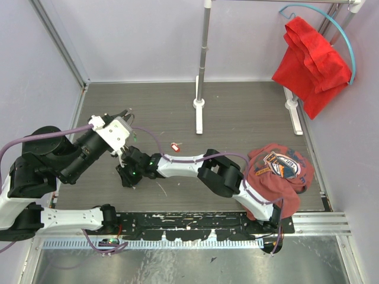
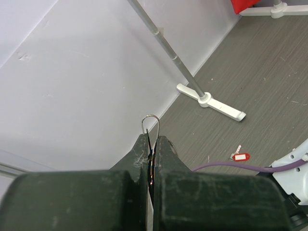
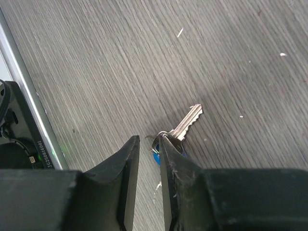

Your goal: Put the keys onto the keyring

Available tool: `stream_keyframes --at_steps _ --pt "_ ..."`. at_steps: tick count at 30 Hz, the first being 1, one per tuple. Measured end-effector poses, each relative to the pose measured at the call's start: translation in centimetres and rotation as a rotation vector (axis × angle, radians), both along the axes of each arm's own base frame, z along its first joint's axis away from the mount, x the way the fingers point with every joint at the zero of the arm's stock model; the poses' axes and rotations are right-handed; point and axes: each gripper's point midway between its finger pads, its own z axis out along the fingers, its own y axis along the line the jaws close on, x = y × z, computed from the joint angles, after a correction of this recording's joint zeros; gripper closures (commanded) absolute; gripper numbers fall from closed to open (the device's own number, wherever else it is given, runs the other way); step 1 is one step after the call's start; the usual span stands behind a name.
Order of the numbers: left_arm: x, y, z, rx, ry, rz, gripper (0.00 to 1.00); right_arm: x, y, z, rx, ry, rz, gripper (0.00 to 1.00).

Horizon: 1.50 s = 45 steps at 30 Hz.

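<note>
My left gripper [image 1: 125,114] is raised above the floor and shut on the keyring [image 2: 151,115], a thin wire loop whose top sticks out past the fingertips [image 2: 142,140]. My right gripper [image 1: 127,176] is low over the floor with its jaws a little apart and a key's small ring between them. A silver key [image 3: 188,121] with a blue tag [image 3: 155,158] lies on the floor just beside the right fingertip, its small ring in the gap between the jaws. A second key with a red tag [image 1: 174,146] lies farther off on the floor and also shows in the left wrist view [image 2: 240,156].
A white stand with a metal pole [image 1: 200,106] rises behind the keys, and another stand foot [image 1: 292,109] is at the right. A red cloth [image 1: 311,62] hangs at the back right. A red shirt [image 1: 278,171] lies at the right. A purple cable [image 2: 231,168] crosses near the left gripper.
</note>
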Motion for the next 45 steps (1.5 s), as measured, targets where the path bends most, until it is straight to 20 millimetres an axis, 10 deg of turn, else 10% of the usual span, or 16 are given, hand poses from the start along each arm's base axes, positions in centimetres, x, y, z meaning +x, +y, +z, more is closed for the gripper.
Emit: stream_keyframes --at_steps 13,23,45 --pt "0.0 0.0 -0.1 0.002 0.0 0.0 1.0 -0.1 -0.2 -0.3 -0.015 -0.009 0.003 0.99" --pt "0.1 0.1 -0.1 0.005 -0.002 0.008 1.0 -0.6 -2.8 0.9 -0.037 -0.021 -0.007 0.99" --pt "-0.5 -4.5 -3.7 0.093 0.056 -0.123 1.0 -0.8 -25.3 29.2 0.344 -0.506 -0.144 1.0"
